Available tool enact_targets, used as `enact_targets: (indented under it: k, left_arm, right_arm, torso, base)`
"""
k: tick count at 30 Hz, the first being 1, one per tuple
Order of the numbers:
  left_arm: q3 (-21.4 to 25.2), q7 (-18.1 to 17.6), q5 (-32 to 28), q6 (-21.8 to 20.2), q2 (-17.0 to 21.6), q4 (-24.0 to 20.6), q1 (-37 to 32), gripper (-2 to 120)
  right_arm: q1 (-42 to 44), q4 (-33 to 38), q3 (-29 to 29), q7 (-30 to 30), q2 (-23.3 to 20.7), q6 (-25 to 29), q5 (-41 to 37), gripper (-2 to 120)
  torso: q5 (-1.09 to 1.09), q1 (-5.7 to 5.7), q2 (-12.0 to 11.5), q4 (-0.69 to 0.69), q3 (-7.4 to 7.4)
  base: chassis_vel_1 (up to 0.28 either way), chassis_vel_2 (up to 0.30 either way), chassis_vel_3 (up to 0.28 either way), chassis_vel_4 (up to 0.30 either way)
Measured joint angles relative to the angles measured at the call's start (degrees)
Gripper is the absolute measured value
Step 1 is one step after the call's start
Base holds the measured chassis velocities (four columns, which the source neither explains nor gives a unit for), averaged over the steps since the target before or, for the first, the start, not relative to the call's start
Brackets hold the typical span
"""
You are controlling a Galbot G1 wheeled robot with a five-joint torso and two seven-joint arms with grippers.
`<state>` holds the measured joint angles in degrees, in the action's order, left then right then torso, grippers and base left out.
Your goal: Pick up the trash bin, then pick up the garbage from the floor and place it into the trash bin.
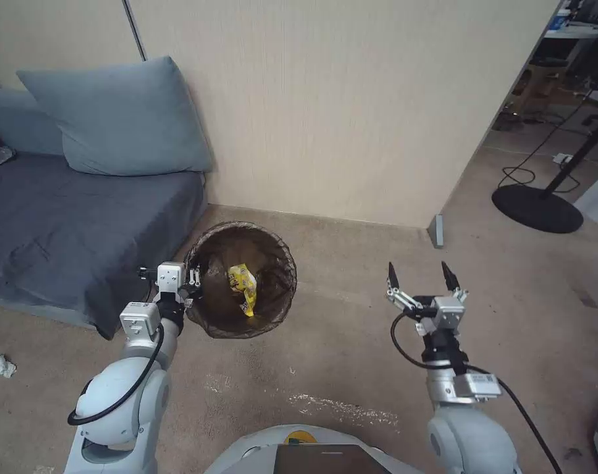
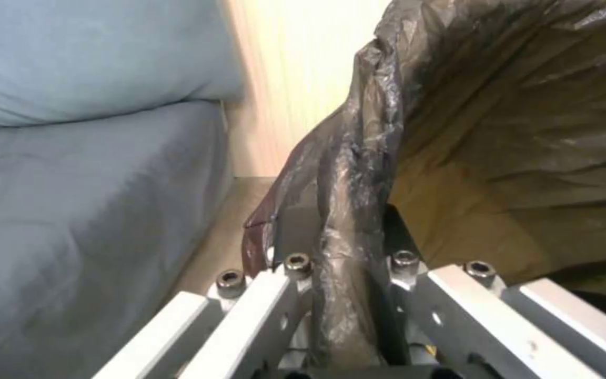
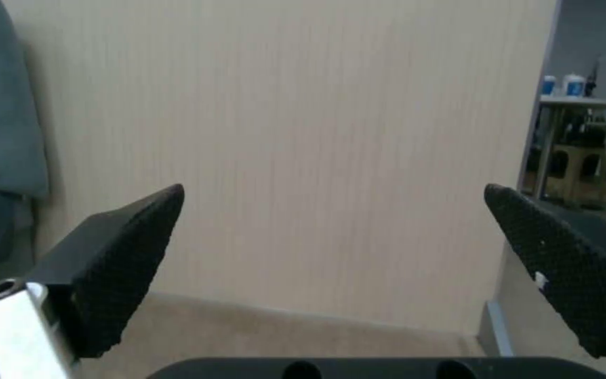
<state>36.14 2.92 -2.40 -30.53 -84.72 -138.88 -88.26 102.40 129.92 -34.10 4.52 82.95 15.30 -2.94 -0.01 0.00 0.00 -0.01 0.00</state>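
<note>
The trash bin (image 1: 272, 253), lined with a dark brown bag, hangs in front of me beside the sofa, and my left gripper (image 1: 193, 276) is shut on its left rim. Inside lies a yellow snack wrapper (image 1: 244, 284). In the left wrist view the bag-covered rim (image 2: 349, 210) is pinched between the fingers of my left gripper (image 2: 342, 239). My right gripper (image 1: 422, 275) is open and holds nothing, hovering over bare carpet right of the bin, and in the right wrist view its dark fingertips (image 3: 131, 252) stand wide apart before the wall. A white tissue wad (image 1: 0, 365) lies on the floor at the far left.
A blue-grey sofa (image 1: 68, 224) with a cushion (image 1: 121, 118) stands at left, close to the bin. A beige wall (image 1: 351, 105) runs behind. A black round stand base (image 1: 537, 207) and a cable (image 1: 525, 172) sit at the far right. White crumbs (image 1: 341, 407) mark the carpet near my base.
</note>
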Motion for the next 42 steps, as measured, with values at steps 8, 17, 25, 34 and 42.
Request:
enact_targets:
  k: [8, 17, 25, 34, 42]
  left_arm:
    - [-0.2, 0.0, 0.6, 0.0, -0.3, 0.0, -0.3, 3]
    - [-0.2, 0.2, 1.5, -1.0, -0.5, 0.0, -1.2, 3]
    - [0.0, 0.4, 1.7, -1.7, -0.7, -0.2, -2.0, 3]
    - [0.7, 0.6, 1.7, -2.0, -0.6, -0.4, -2.2, 3]
    - [0.7, 0.6, 1.7, -1.8, -0.8, 0.1, -2.5, 3]
  right_arm:
    - [3.0, -0.2, -2.0, 0.6, 1.3, 2.8, -0.3, 100]
    - [4.1, -0.1, -2.7, 0.7, 2.2, 4.2, -0.7, 100]
    - [4.1, 0.4, -3.0, 0.7, 2.8, 4.3, -0.8, 100]
    - [4.3, 0.1, -3.4, 0.6, 3.1, 4.5, -0.8, 100]
    - [4.3, -0.4, -3.4, 0.6, 2.8, 4.5, -1.1, 100]
  torso:
    - [0.00, 0.00, 0.0, 0.00, 0.00]
    - [0.00, 0.00, 0.0, 0.01, 0.00]
    - [0.00, 0.00, 0.0, 0.01, 0.00]
    - [0.00, 0.00, 0.0, 0.00, 0.00]
    - [0.00, 0.00, 0.0, 0.01, 0.00]
  base:
    - [0.000, 0.000, 0.000, 0.000]
    - [0.000, 0.000, 0.000, 0.000]
    - [0.000, 0.000, 0.000, 0.000]
    - [0.000, 0.000, 0.000, 0.000]
    - [0.062, 0.051, 0.065, 0.068]
